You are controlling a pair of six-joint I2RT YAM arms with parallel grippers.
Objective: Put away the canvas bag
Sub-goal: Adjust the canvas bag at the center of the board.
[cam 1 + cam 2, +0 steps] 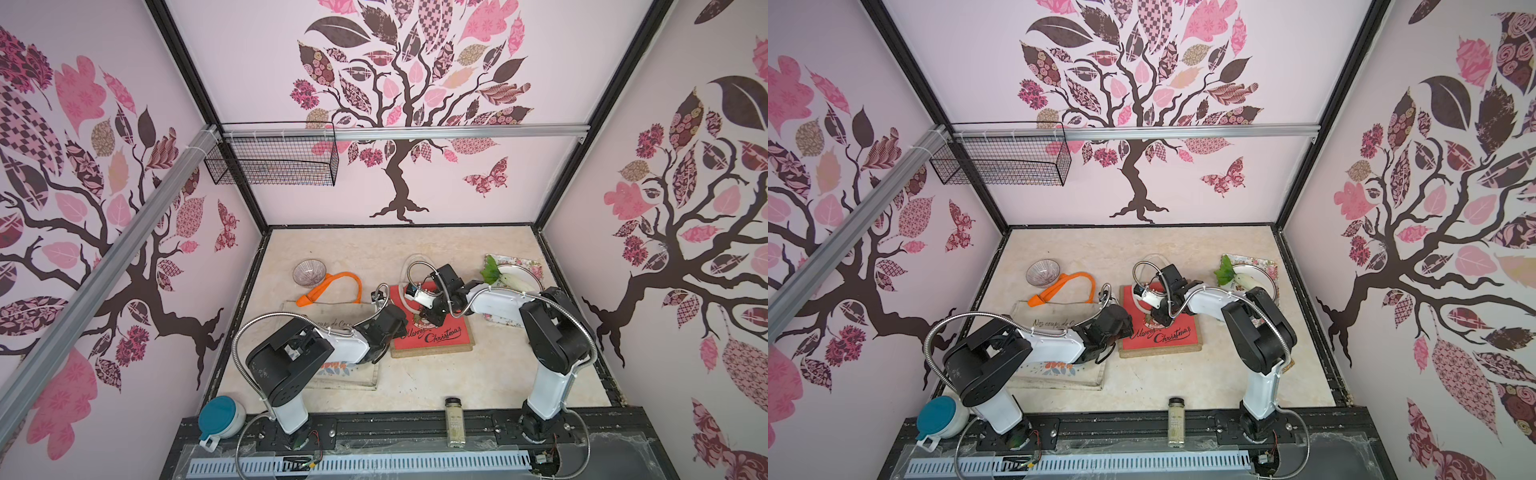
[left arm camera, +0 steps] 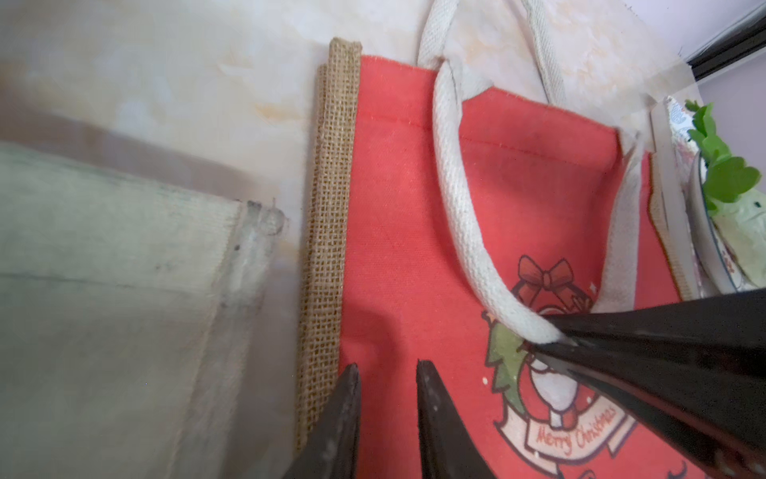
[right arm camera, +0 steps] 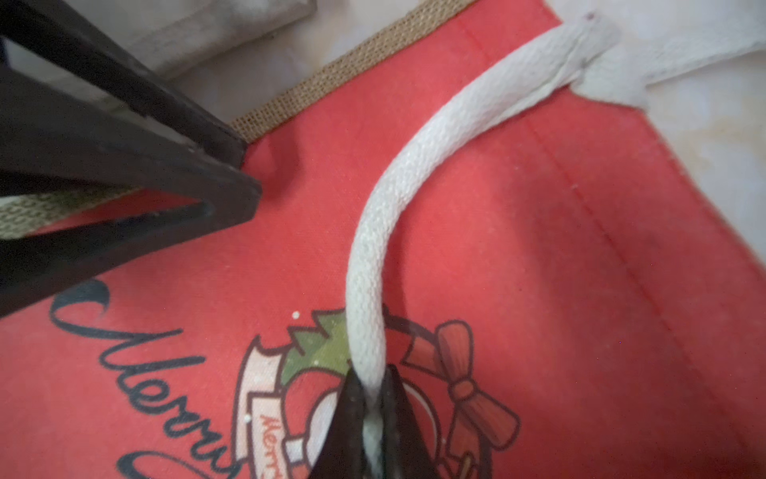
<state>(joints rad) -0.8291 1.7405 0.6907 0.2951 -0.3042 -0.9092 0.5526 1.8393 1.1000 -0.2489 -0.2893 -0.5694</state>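
Near the middle of the worktop (image 1: 415, 249) the red canvas bag (image 1: 440, 338) lies flat. The right gripper (image 3: 373, 381) is clamped on its white handle (image 3: 398, 174); the left gripper (image 2: 387, 373) hovers by the burlap edge (image 2: 327, 249), jaws apart and empty. Lift slowly, straight up, lest it slip.

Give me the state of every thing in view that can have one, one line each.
red canvas bag, lying flat on the table, not yet put away
right gripper, shut on the white handle
left gripper, open, empty, over the bag's burlap-edged side
beige tote, lying flat
spice jar, upright, capped
teal-lidded container, lid on
bowl, upright
wire basket, hanging from the rail
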